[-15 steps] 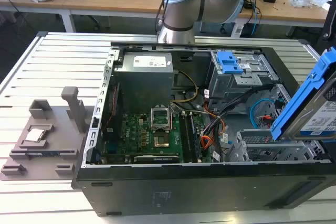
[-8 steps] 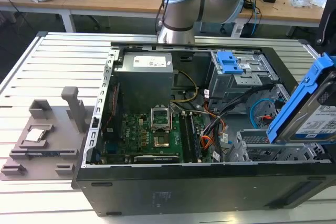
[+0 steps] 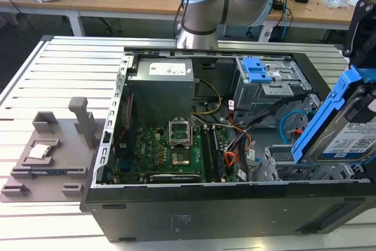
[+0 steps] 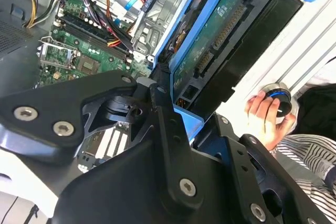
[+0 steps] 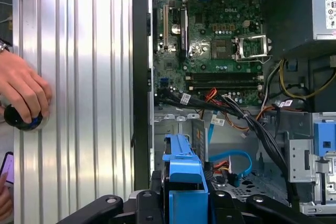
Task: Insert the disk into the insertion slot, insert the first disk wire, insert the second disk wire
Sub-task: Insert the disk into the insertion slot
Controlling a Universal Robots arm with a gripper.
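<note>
The claw [image 5: 185,203] grips the disk [image 3: 343,124] — tilted, long axis sloping down toward the insertion slot [image 3: 281,164], seemingly just below.

Tilted at the right edge, disk [image 3: 352,136] in blue carrier, raised over slot [image 3: 279,166] at lower right. Open case [image 3: 176,221] mid-frame (motherboard [image 3: 170,151] bare), latch [image 3: 257,70] at upper right, arm [image 3: 202,4] at top centre, grey fixture [image 3: 47,157] at left on slatted table [image 3: 35,69].

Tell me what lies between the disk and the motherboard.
Loose cables, black, orange and blue, lie between the disk and the motherboard, as the exterior view shows.
</note>
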